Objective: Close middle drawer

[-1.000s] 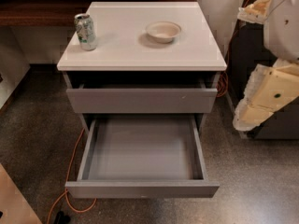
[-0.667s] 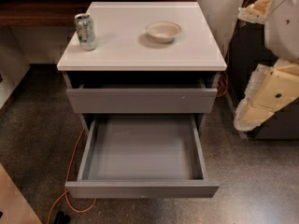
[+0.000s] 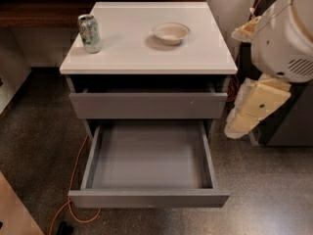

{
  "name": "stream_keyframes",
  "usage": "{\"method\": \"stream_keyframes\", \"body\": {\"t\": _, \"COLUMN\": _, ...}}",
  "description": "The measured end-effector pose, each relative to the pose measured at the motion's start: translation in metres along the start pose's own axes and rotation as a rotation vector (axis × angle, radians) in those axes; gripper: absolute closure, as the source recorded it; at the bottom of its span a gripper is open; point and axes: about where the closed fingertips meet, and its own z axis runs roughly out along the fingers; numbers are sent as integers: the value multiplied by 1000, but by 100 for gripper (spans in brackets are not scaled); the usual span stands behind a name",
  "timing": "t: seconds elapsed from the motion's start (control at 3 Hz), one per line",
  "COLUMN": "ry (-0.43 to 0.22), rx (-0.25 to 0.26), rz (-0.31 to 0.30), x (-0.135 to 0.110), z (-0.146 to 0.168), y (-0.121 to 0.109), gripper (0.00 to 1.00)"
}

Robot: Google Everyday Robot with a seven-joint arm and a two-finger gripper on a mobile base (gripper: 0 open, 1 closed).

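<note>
The middle drawer (image 3: 149,199) is pulled far out of the grey cabinet, and its shallow grey box interior (image 3: 149,155) holds nothing. Its flat front faces the camera near the bottom of the view. Above it, the top drawer front (image 3: 146,105), with a small white speck, stands slightly out from the cabinet. My arm hangs at the right of the cabinet. Its cream-coloured gripper end (image 3: 237,125) is beside the cabinet's right side, level with the gap between the two drawers, and touches nothing.
On the white cabinet top (image 3: 122,53) stand a drink can (image 3: 90,33) at the left and a shallow bowl (image 3: 170,33) near the middle. An orange cable (image 3: 73,199) lies on the speckled floor at the cabinet's lower left. A dark unit (image 3: 288,126) stands behind the arm.
My arm has shifted left, closer to the cabinet's right side. The drawers, can and bowl have not moved.
</note>
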Motion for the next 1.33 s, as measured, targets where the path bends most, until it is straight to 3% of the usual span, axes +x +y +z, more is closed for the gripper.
{"method": "stream_keyframes", "body": {"t": 0.67, "ry": -4, "rx": -135, "rz": 56, "x": 23, "z": 94, "y": 14, "gripper": 0}}
{"method": "stream_keyframes", "body": {"t": 1.33, "ry": 36, "rx": -285, "rz": 128, "x": 46, "z": 190, "y": 58, "gripper": 0}}
